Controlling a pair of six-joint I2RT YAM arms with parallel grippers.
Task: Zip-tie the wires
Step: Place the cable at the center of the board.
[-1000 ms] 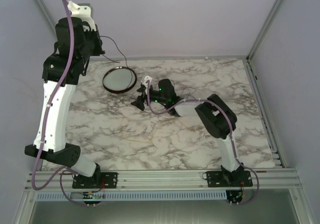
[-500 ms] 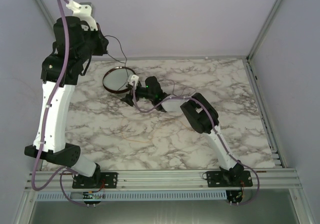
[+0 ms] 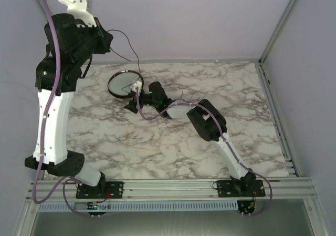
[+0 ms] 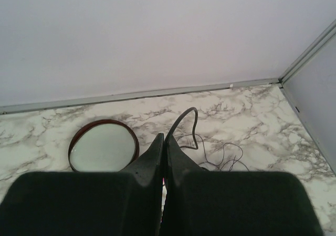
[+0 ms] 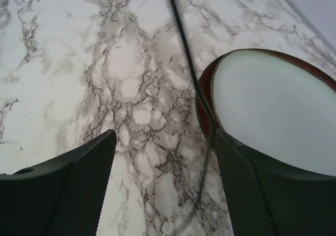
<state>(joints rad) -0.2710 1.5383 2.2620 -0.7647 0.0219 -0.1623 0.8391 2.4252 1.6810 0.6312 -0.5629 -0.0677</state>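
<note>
Reach has changed: the right arm (image 3: 210, 123) now stretches further left, the right fingers (image 5: 73, 183) spread apart either side of the wires (image 5: 184, 47) just beside the round dish (image 5: 273, 110). The left arm (image 3: 52, 104) stands higher, the left fingers (image 4: 149, 162) pinched on the wires, which hang past the dish to loose loops on the grey-veined marble worktop (image 3: 157, 141) between plain lilac walls (image 3: 184, 20).

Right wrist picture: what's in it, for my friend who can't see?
Two open black fingers hover over a marble table, with one thin dark wire running down between them. A round dish with a red-brown rim lies just beside one finger.
</note>
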